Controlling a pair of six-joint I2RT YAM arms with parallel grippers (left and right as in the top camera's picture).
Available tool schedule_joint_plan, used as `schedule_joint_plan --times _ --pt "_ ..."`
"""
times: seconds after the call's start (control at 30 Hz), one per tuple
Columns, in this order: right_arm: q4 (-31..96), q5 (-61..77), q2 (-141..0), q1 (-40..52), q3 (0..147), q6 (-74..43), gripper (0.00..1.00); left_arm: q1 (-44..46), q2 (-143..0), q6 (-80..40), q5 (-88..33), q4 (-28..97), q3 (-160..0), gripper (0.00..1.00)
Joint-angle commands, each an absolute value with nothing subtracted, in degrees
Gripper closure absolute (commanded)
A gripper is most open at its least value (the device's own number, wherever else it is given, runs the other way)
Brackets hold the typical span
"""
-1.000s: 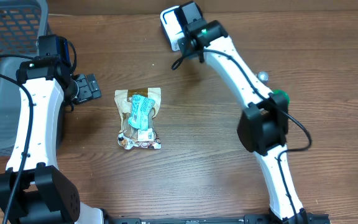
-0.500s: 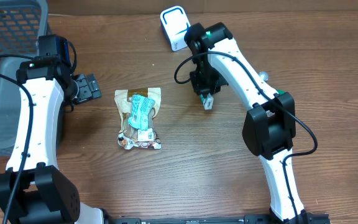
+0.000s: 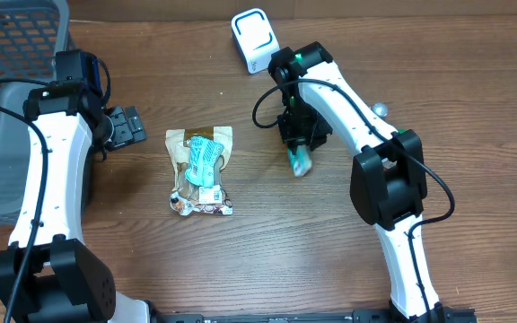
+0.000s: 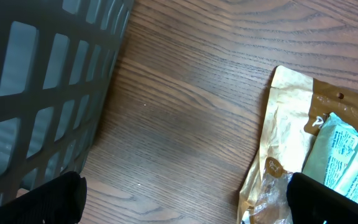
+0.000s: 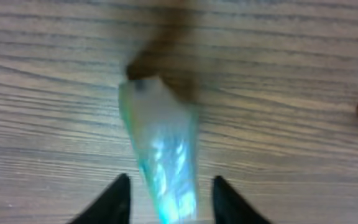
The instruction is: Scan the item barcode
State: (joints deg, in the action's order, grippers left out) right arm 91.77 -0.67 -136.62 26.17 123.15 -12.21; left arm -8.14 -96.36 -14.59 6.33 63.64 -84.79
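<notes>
I am holding my right gripper (image 3: pixel 298 149) low over the wooden table (image 3: pixel 267 251), fingers pointing down, and its jaws are standing partly parted. Between them a small teal-and-white packet (image 5: pixel 160 137) is showing, blurred in the right wrist view; a gap of bare wood is running along each side of it, so my fingers (image 5: pixel 114 198) are not pressing on it and I am gripping nothing. From overhead the packet (image 3: pixel 301 163) is sitting just past my fingertips, right of the table's middle; whether it is lying flat on the wood I cannot tell.

Beyond my right arm, at the far edge of the table, a white scanner (image 3: pixel 254 38) is standing well apart from the packet.

My left gripper (image 4: pixel 188 193) is hanging empty with its jaws spread as wide as they go, the two dark fingers (image 4: pixel 48 199) sitting in the bottom corners of its wrist view. Overhead it (image 3: pixel 131 126) is hovering on the left of the table. To one side of it a tan snack pouch (image 3: pixel 201 170) with a teal packet on top is lying flat on the wood, near but not touching; to the other side a grey mesh basket (image 3: pixel 7 54) is filling the far left corner
</notes>
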Motion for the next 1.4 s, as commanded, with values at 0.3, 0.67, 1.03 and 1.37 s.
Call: schedule_joint_plan --times 0.3,0.67,1.03,1.37 --pt "84.3 -4.6 -136.2 25.8 123.0 -12.4 0.32 -8.2 -95.5 -13.9 7.0 63.6 -85.9 0.01" --pt "73.1 7.6 -136.2 27.0 123.0 -12.4 0.32 -8.2 -95.5 -13.9 7.0 63.6 -85.9 0.01" --pt "80.3 11.2 -136.3 29.7 122.9 -12.4 0.71 -8.2 -95.5 -13.9 7.0 63.6 -85.9 0.0" --pt "82.2 10.1 -136.3 29.8 122.9 -12.5 0.87 -8.2 -95.5 -13.9 7.0 63.6 -85.9 0.01"
